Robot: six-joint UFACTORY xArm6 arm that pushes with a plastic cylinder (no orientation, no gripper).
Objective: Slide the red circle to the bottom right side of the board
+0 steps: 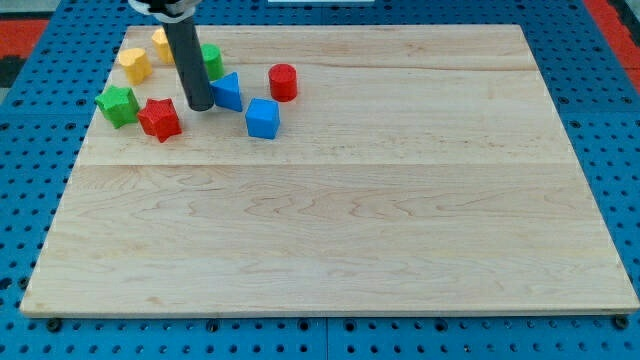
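The red circle (pixel 283 81) stands near the board's top left, to the right of the other blocks. My tip (pixel 199 106) rests on the board to the left of the red circle, just left of a blue triangle (pixel 227 91) that lies between them. A blue cube (pixel 262 118) sits below and left of the red circle. A red star (pixel 159 119) lies left of my tip.
A green star (pixel 117 104) and a yellow heart (pixel 134 64) sit near the board's left edge. A second yellow block (pixel 161 42) and a green block (pixel 211 60) are partly hidden behind the rod. The wooden board (pixel 400 230) lies on a blue pegboard.
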